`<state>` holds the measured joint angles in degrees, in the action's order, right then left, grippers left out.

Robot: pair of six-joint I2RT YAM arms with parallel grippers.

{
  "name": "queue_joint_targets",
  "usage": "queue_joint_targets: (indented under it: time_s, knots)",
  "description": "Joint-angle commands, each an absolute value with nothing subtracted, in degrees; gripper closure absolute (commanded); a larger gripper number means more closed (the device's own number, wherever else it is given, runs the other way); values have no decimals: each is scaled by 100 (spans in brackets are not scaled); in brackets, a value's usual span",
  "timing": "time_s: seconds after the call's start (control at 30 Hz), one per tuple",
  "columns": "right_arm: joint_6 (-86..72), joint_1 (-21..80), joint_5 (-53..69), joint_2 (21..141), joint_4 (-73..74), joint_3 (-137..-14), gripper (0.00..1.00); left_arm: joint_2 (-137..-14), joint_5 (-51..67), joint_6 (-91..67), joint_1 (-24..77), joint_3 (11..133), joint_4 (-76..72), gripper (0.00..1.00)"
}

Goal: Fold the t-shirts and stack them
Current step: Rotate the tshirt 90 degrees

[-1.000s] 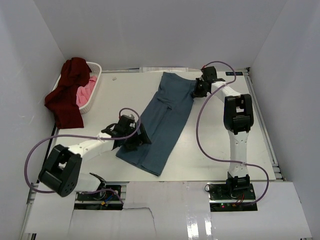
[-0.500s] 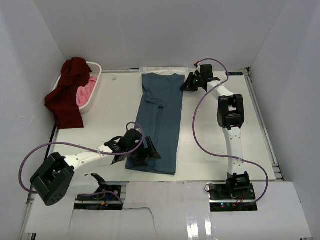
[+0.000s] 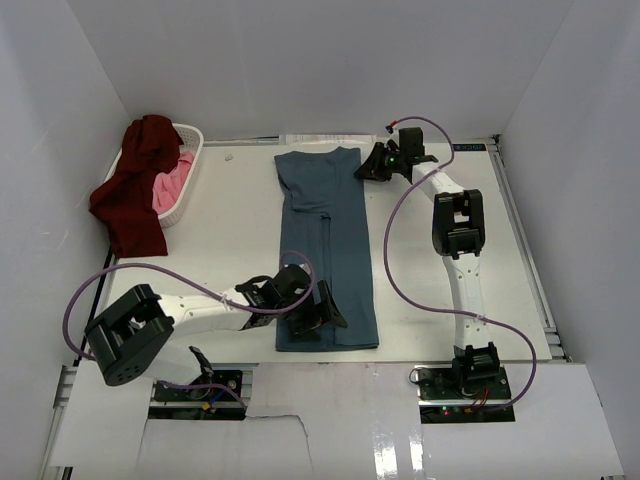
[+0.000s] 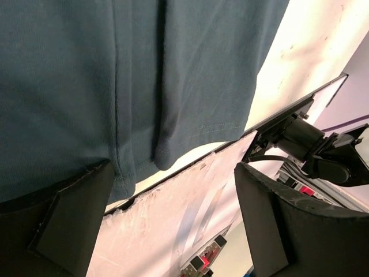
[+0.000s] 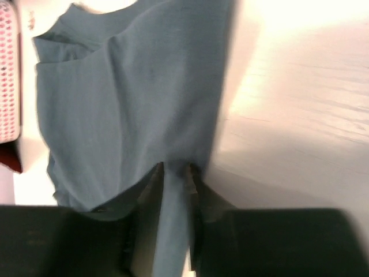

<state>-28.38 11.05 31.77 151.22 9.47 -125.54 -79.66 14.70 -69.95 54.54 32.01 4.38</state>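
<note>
The dusty teal-blue t-shirt (image 3: 325, 240) lies flat as a long narrow strip from the back of the table to its near edge. My left gripper (image 3: 322, 312) hovers open over the near hem (image 4: 173, 150), nothing between its fingers (image 4: 271, 219). My right gripper (image 3: 368, 165) is at the shirt's far right corner, its jaws close together but opening, letting go of the teal cloth (image 5: 127, 98). A dark maroon t-shirt (image 3: 135, 195) hangs over the basket's side. A pink t-shirt (image 3: 175, 185) lies inside the basket.
The white plastic laundry basket (image 3: 192, 148) stands at the back left against the wall. White walls close in the table on three sides. The table's front edge (image 4: 190, 167) runs just below the shirt's hem, with the arm mounts beyond it.
The teal shirt has swung from a diagonal to lying straight front to back. My left gripper moved right and nearer, staying open. My right gripper shifted left with the corner.
</note>
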Motion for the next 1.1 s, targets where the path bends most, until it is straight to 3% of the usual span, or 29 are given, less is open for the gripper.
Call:
queue_joint_targets:
  time_s: [0.0, 0.03, 0.17, 0.33, 0.43, 0.53, 0.67, 0.77, 0.87, 1.07]
  knots:
    - [-2672, 1099, 3015, 15259, 1222, -12638, 69, -7806, 1117, -7049, 5546, 3199, 1316, 2]
    - [-2594, 1073, 3006, 15188, 1204, -12656, 54, -7587, 1012, -7023, 5546, 3321, 1449, 2]
    - [-2566, 941, 3164, 14715, 1055, -12814, 39, -6971, 687, -6847, 5537, 3839, 2352, 2]
    - [-2479, 879, 3375, 13871, 993, -12394, 38, -6487, -497, -6338, 5467, 5330, 3610, 2]
    - [-2269, 905, 3436, 12888, 1317, -11184, 40, -6223, -1000, -6030, 5275, 5668, 4165, 2]
    - [-2092, 1019, 3191, 11465, 1520, -8866, 41, -5723, -1213, -5994, 5011, 5273, 4201, 2]
    - [-2294, 1300, 3068, 9226, 1002, -5776, 41, -5107, -627, -5985, 4755, 3872, 3431, 2]
    - [-2224, 1581, 2883, 7987, 1388, -4340, 42, -5027, -212, -6047, 4711, 3333, 3129, 2]
    - [-2495, 1923, 2786, 6762, 1563, -3309, 41, -5211, -9, -5907, 4720, 3024, 3155, 2]
    - [-3111, 2399, 2611, 5362, 2126, -2637, 46, -5168, 211, -5897, 4711, 2672, 3261, 2]
